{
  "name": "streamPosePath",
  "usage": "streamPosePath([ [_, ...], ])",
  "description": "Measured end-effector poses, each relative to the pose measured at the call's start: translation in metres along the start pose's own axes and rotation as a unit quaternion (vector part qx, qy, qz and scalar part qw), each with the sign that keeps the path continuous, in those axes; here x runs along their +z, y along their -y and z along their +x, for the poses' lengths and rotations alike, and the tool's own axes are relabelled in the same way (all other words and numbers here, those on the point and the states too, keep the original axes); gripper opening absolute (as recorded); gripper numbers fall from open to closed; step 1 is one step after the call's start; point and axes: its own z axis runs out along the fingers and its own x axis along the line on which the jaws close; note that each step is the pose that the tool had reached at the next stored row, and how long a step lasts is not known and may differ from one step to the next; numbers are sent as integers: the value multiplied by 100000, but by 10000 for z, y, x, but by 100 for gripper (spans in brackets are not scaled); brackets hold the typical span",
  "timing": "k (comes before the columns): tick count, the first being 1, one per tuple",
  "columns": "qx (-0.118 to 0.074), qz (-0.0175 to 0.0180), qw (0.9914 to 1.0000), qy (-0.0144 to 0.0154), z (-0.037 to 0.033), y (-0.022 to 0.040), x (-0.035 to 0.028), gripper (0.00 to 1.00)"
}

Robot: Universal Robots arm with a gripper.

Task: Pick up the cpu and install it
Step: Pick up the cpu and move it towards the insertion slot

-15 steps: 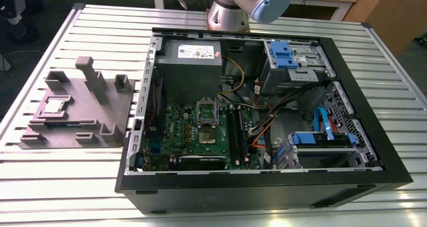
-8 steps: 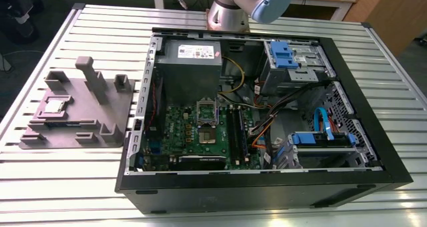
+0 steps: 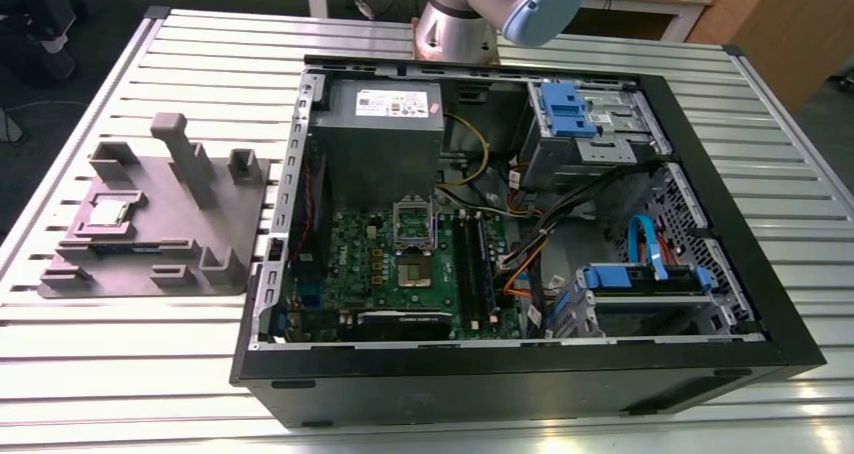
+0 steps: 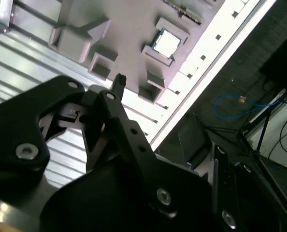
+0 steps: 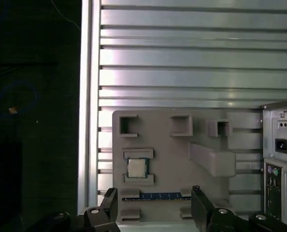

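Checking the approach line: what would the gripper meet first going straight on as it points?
Likely the grey fixture, beside the cpu; depth unclear.

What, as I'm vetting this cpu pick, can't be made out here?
Silvery square cpu in the grey plastic block fixture: corner markings too small, first wrist view.
Rectangular metal socket on the green motherboard: filled or empty, too small, exterior view.
Fixture's near edge: covered by the open black gripper, first wrist view.
Grey robot arm: cut off by the exterior view's edge.
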Motion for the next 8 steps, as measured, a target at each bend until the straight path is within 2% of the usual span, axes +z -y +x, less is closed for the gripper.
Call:
streamPosePath([
  [4,-515,-10,99998,-245,13,4,68,71],
  [8,-513,-10,99998,-262,24,10,140,71],
])
